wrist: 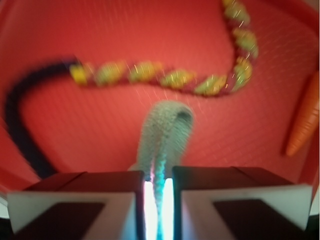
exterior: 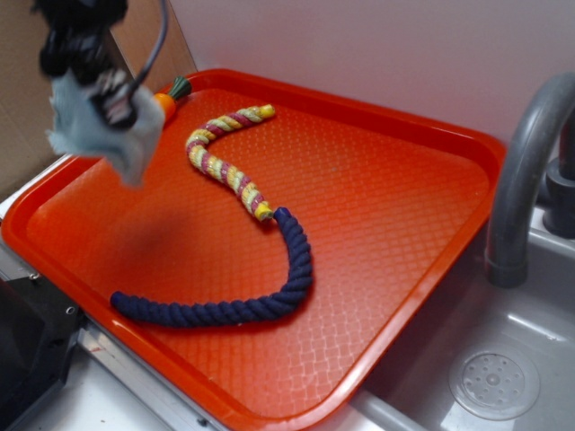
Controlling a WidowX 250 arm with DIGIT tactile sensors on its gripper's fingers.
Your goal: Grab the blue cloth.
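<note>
The end effector was clamped on the blue cloth, which hung from it in the air above the far left corner of the orange tray. In the wrist view, the cloth drooped from between the fingers, above the rope and carrot.

The blue cloth, a pale knitted rag, hangs limp and folded, pinched in the gripper, clear above the tray.
</note>
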